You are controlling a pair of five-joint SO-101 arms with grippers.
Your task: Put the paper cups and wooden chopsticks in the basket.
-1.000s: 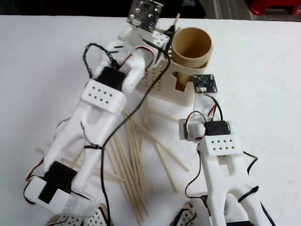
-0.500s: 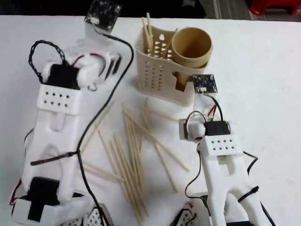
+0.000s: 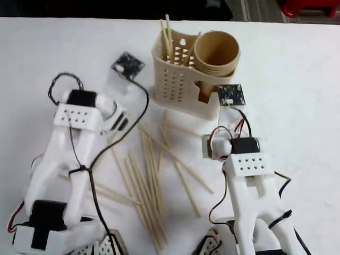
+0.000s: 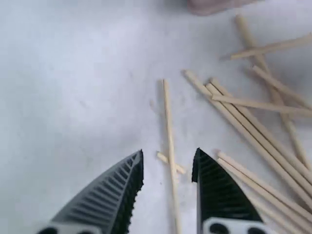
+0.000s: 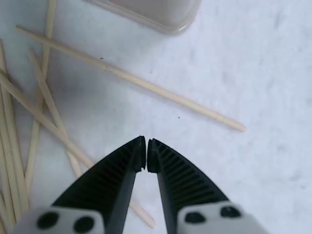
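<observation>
One table (image 3: 297,79) bears a perforated basket (image 3: 175,90) holding stacked paper cups (image 3: 217,50); loose wooden chopsticks (image 3: 150,180) lie before it. The left gripper (image 4: 168,155) has fingers parted over one chopstick; the right gripper (image 5: 146,146) has fingers closed, empty.

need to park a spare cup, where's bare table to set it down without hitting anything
Bare white table lies right of the beige perforated plastic basket and the white right arm, and again at the far left corner, left of the basket beyond the white left arm. Crowded: the strip between the arms, strewn with loose wooden chopsticks.
</observation>
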